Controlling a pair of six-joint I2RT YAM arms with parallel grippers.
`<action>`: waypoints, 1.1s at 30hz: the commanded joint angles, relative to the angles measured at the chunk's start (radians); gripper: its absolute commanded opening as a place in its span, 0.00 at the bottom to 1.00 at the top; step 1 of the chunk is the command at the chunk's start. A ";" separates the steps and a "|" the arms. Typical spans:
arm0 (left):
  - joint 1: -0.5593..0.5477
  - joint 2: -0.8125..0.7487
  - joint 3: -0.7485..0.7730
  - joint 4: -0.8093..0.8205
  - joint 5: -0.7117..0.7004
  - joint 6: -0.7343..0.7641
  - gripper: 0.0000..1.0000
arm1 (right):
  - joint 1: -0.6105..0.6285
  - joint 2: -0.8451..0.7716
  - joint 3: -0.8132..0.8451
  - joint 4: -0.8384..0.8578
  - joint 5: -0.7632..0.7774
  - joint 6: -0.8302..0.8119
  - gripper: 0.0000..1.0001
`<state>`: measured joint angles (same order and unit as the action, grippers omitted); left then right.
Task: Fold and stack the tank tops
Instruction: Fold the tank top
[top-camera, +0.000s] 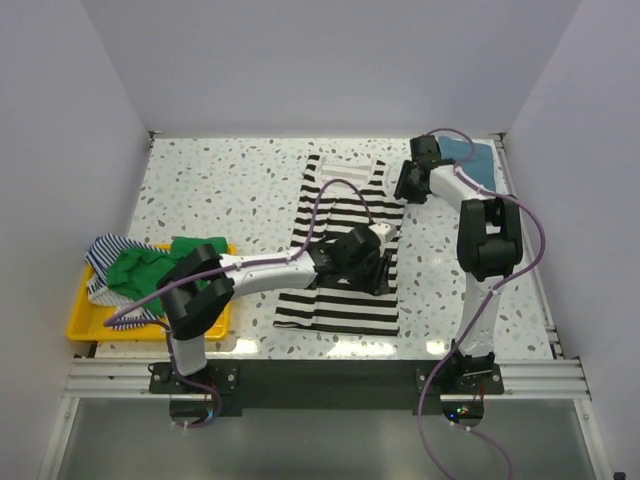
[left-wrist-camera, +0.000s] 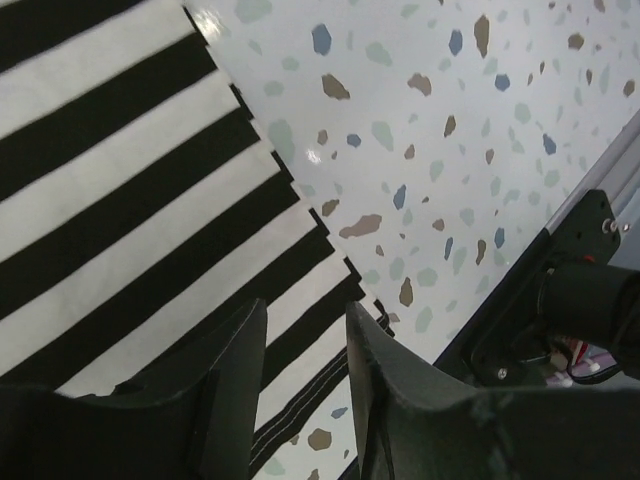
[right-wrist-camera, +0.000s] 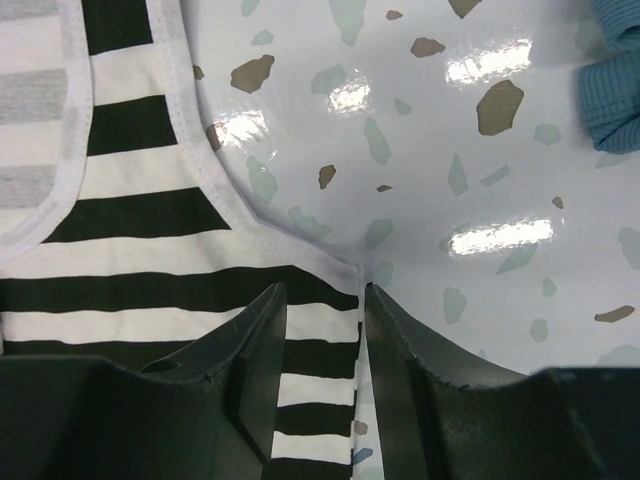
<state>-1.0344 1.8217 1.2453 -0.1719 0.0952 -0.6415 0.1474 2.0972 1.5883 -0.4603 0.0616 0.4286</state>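
Observation:
The black-and-white striped tank top (top-camera: 340, 300) lies flat in the middle of the table, neck towards the back. My left gripper (top-camera: 378, 268) is low over its right side near the hem. In the left wrist view the left gripper (left-wrist-camera: 305, 305) is open, with the striped tank top's (left-wrist-camera: 120, 200) hem corner lying flat just beyond the right finger. My right gripper (top-camera: 405, 190) is at the right armhole. In the right wrist view the right gripper (right-wrist-camera: 324, 290) is open astride the side edge of the striped tank top (right-wrist-camera: 150, 290), just below the armhole.
A teal-blue tank top (top-camera: 470, 155) lies at the back right corner and shows as blue cloth (right-wrist-camera: 615, 100) at the right wrist view's edge. A yellow tray (top-camera: 85, 325) at front left holds a green top (top-camera: 140, 270) and a thin blue-striped one (top-camera: 105, 250).

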 joint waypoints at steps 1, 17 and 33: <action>-0.050 0.045 0.037 0.037 0.006 0.023 0.43 | 0.000 -0.009 -0.008 -0.011 0.056 -0.030 0.41; -0.199 0.154 0.102 0.000 -0.144 0.003 0.44 | -0.031 0.024 -0.059 0.040 -0.011 -0.025 0.33; -0.299 0.237 0.172 -0.100 -0.265 0.022 0.41 | -0.039 0.029 -0.071 0.064 -0.042 -0.004 0.30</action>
<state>-1.3228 2.0449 1.3750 -0.2375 -0.1188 -0.6380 0.1146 2.1098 1.5291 -0.4168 0.0418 0.4118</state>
